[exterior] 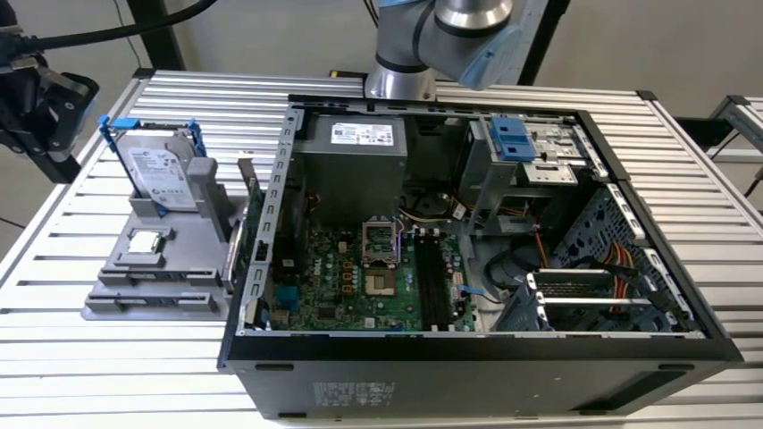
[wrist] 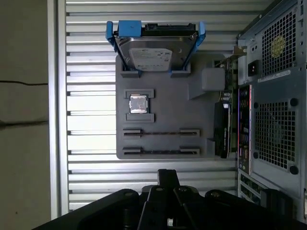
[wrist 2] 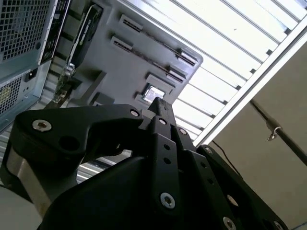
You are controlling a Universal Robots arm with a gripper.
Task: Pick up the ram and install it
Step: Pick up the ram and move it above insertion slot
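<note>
The ram (wrist: 160, 133) shows as a thin dark stick standing on edge in a long slot of the grey holder tray (wrist: 165, 103); a second such stick (wrist: 160, 151) stands in the slot beside it. In the first wrist view my black gripper (wrist: 168, 176) (wrist 2: 158, 103) shows just below the tray's slotted end; in the second its tip shows by the chip. It is shut and holds nothing. In the exterior view the gripper (exterior: 54, 134) hangs at the far left, above and outside the tray (exterior: 155, 268). The black motherboard slots (exterior: 430, 277) lie inside the open computer case (exterior: 477, 357).
On the tray stand a silver hard drive in a blue frame (wrist: 153, 50) and a small square silver chip (wrist: 138, 103). A dark expansion card (wrist: 224, 120) stands on edge between tray and case. The ribbed metal table (exterior: 120, 375) carries everything. The arm's base (exterior: 412, 54) rises behind the case.
</note>
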